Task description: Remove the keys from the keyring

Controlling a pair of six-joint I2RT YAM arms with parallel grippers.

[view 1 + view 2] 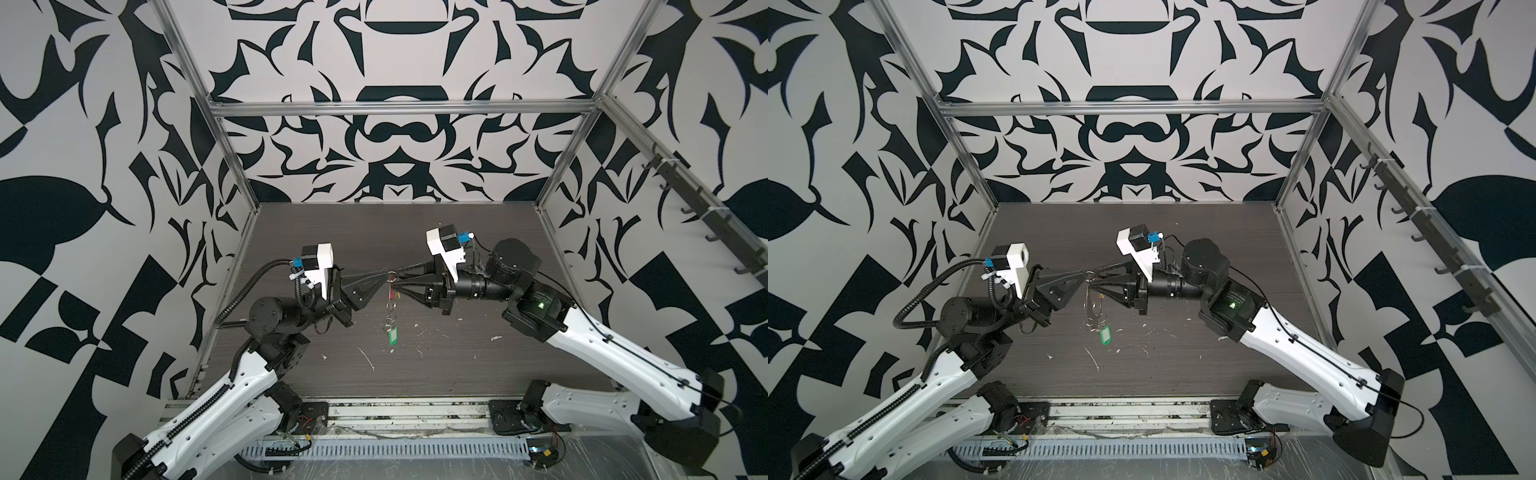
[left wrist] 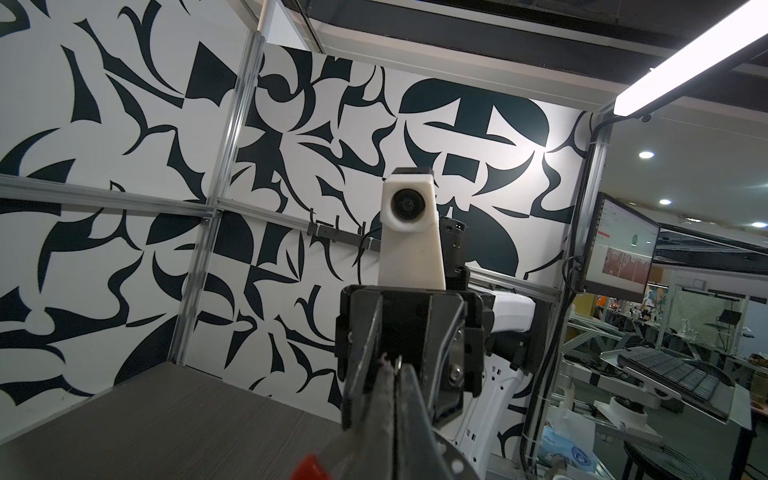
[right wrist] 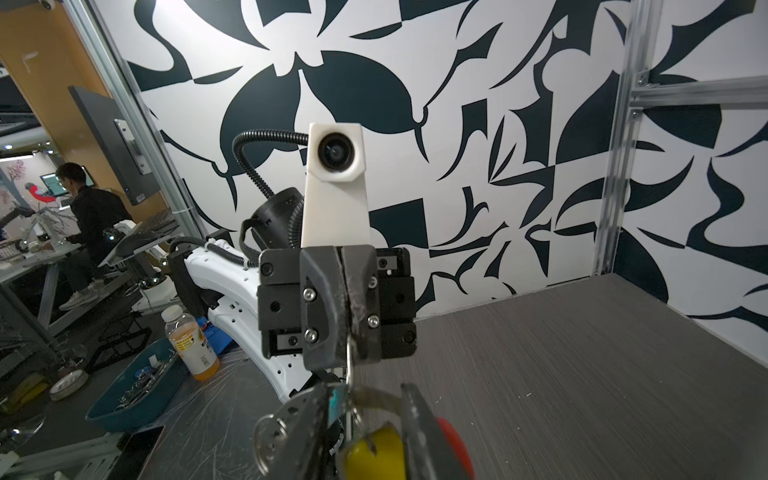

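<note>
Thin dark-grey keyring hoop (image 1: 391, 293): hangs downward; left hand (image 1: 384, 274) pinches its top; right hand (image 1: 396, 279) straddles yellow oblong plastic tag (image 3: 374, 453), clamping uncertain.

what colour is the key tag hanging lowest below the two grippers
The key tag is green with a pale label window. It shows best in the top views.
</note>
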